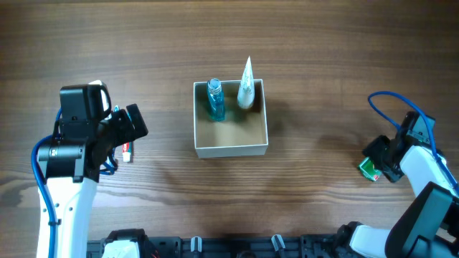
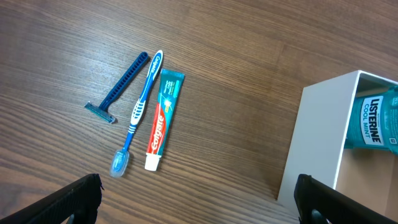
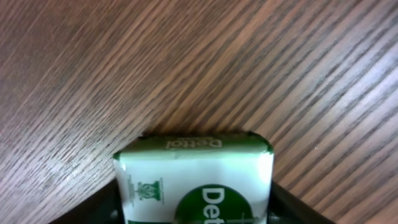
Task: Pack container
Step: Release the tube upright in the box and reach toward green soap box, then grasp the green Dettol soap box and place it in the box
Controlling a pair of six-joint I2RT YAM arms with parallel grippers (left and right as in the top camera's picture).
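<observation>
The container point(image 1: 231, 150), a white-walled box with a tan inside, stands mid-table; its wall also shows in the left wrist view point(image 2: 316, 143). In it are a blue Listerine bottle point(image 1: 215, 99) point(image 2: 374, 121) and a white tube point(image 1: 246, 89). My left gripper point(image 1: 133, 125) point(image 2: 199, 208) is open and empty, above the table between the container and a blue razor point(image 2: 121, 87), a blue toothbrush point(image 2: 140, 112) and a Colgate toothpaste point(image 2: 163, 118). My right gripper point(image 1: 381, 162) point(image 3: 196, 214) is closing on a green and white Dettol soap bar point(image 1: 368, 168) point(image 3: 196, 177), low over the table at the far right.
In the overhead view the left arm hides the razor and toothbrush; only the toothpaste's end point(image 1: 128, 153) shows below the gripper. Bare wooden table lies between the container and the right gripper. A black rail runs along the table's near edge point(image 1: 229, 244).
</observation>
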